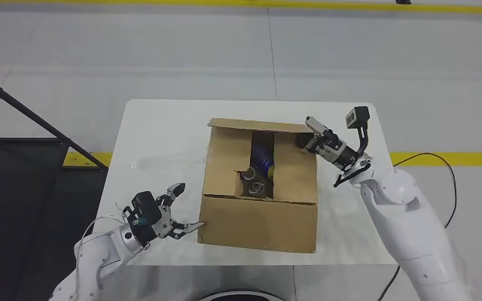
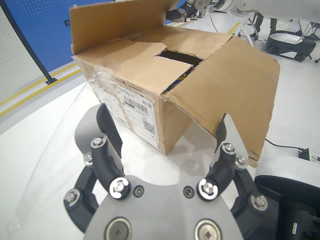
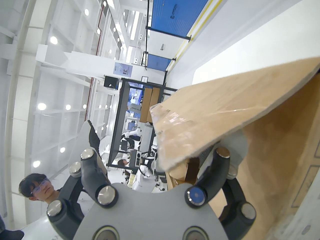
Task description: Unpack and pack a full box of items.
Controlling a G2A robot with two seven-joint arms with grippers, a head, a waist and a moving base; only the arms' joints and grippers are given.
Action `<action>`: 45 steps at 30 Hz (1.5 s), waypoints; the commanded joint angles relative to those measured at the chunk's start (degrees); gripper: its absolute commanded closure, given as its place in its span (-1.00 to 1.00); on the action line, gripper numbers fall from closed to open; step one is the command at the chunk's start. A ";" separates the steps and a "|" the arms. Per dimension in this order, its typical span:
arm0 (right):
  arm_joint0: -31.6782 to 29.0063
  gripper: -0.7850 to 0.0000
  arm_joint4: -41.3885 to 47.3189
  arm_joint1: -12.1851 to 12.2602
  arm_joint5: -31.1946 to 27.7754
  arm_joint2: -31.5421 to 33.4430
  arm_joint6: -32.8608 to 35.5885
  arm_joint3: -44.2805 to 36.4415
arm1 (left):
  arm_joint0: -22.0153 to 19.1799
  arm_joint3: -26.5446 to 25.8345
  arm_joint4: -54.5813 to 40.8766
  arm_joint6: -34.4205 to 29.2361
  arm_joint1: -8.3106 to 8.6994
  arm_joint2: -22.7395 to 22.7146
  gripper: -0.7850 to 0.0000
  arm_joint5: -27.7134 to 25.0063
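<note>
1. Cardboard box (image 1: 256, 214) sits mid-way across the white table (image 1: 166, 135), top flaps half open, with a purple item (image 1: 263, 156) peeking out inside.
2. Left gripper (image 1: 190, 205) is by the box's robot-side corner, fingers spread wide, one tip at the hanging flap (image 2: 225, 88).
3. Right gripper (image 1: 310, 134) is at the far corner, fingers apart, with the raised flap (image 3: 225, 106) edge sitting between them.

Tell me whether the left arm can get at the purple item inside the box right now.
Probably not yet. The left gripper sits open outside the box's near corner, and the flaps cover most of the top, leaving only a narrow gap over the purple item.
</note>
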 commanded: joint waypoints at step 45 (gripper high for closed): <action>15.92 -1.00 6.41 -9.16 -11.86 -7.49 4.44 23.55 | 0.47 -0.69 -5.11 1.89 -0.05 -0.90 -1.00 6.35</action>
